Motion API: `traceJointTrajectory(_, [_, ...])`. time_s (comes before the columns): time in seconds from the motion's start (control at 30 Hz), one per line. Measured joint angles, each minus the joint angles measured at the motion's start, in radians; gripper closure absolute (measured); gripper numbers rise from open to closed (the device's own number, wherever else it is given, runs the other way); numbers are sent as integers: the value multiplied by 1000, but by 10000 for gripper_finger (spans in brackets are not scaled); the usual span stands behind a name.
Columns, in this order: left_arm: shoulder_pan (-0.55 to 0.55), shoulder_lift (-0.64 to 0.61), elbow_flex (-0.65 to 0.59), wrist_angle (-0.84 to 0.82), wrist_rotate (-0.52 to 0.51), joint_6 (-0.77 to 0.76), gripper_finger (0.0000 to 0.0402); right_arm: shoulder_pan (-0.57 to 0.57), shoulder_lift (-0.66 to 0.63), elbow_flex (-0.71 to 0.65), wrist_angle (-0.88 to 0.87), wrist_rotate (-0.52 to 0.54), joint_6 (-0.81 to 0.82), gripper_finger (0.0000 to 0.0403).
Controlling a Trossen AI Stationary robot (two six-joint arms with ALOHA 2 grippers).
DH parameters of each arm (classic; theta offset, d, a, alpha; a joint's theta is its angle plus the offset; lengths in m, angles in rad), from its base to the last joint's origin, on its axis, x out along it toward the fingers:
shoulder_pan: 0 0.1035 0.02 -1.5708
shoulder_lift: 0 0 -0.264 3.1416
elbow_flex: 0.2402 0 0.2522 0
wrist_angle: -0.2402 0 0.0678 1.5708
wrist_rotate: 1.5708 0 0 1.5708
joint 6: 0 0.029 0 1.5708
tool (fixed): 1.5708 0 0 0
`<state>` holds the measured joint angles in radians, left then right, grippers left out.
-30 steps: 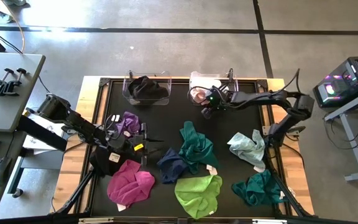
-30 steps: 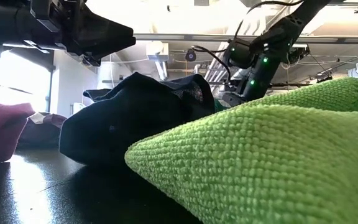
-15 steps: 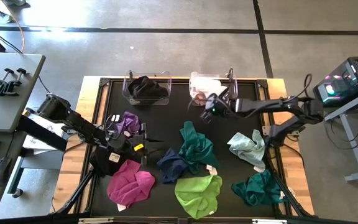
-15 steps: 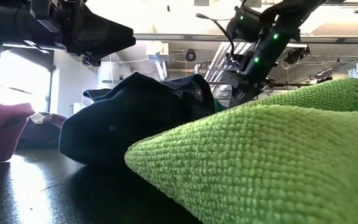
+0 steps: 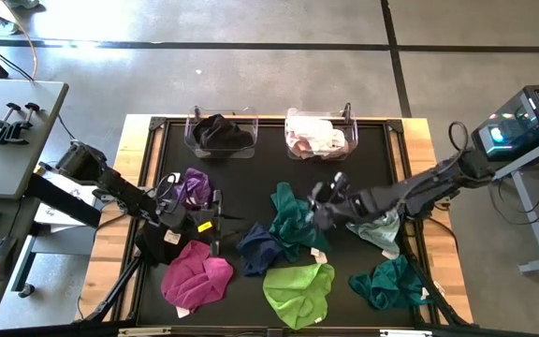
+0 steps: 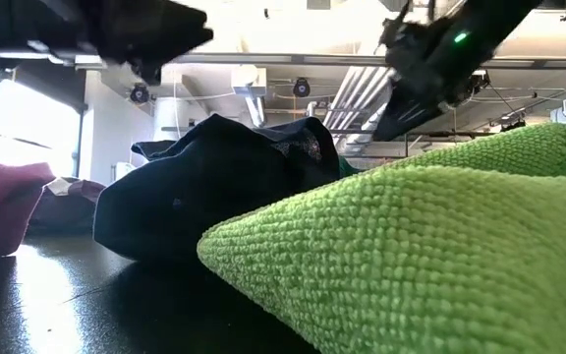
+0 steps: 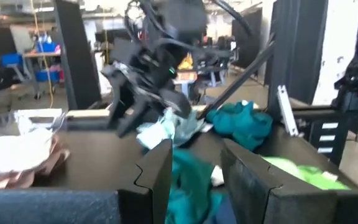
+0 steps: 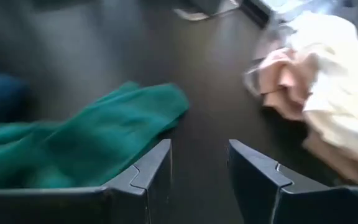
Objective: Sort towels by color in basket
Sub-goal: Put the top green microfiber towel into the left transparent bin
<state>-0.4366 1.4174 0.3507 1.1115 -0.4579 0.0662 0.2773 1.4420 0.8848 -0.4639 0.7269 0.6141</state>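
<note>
Several towels lie loose on the black mat: purple (image 5: 193,187), black (image 5: 160,245), magenta (image 5: 197,277), navy (image 5: 256,245), teal (image 5: 294,219), lime green (image 5: 298,292), pale mint (image 5: 375,224) and dark teal (image 5: 391,285). A black towel sits in the far-left clear basket (image 5: 220,133). White and pink towels fill the far-right basket (image 5: 315,133). My right gripper (image 5: 321,202) hovers open above the teal towel's (image 8: 86,134) far edge. My left gripper (image 5: 216,221) is open between the purple and navy towels and holds nothing.
The two clear baskets stand side by side at the mat's far edge. A wooden frame (image 5: 131,178) borders the mat. Bare mat shows between the baskets and the towels. In the low view the lime towel (image 6: 411,256) and navy towel (image 6: 214,197) fill the foreground.
My right gripper has swung away from the far-right basket with the white and pink towels, toward the table's near edge and centre, and now hangs over the teal towel. The towels on the mat have not moved.
</note>
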Motion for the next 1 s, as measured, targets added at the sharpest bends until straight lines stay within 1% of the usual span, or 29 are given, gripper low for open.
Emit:
traceJointTrajectory(0.13, [-3,0,62,-2,49,51,280,117,-2,0,-69,54,133,254])
traceJointTrajectory(0.27, [-1,0,108,-14,105,103,280,202,-2,-1,-103,53,220,254])
traceJointTrajectory(0.33, [7,0,118,-13,115,103,280,237,-2,-1,-89,56,224,254])
traceJointTrajectory(0.47, [43,0,121,-16,115,119,280,280,9,-2,18,61,203,254])
traceJointTrajectory(0.53, [65,7,121,-12,114,111,279,280,32,-2,96,65,138,253])
traceJointTrajectory(0.6, [84,11,121,-21,112,95,278,271,64,-2,180,55,40,248])
traceJointTrajectory(0.67, [99,18,121,-19,111,81,277,252,90,-2,240,1,-32,234])
traceJointTrajectory(0.77, [109,36,121,-28,110,77,277,207,123,-2,274,-120,-60,195])
traceJointTrajectory(0.87, [110,58,121,-24,109,76,277,151,162,-2,272,-205,-65,146])
traceJointTrajectory(0.93, [110,75,121,-24,109,76,277,117,198,-2,275,-244,-66,121])
traceJointTrajectory(1.0, [110,89,121,-25,109,76,277,89,243,-2,274,-261,-82,109])
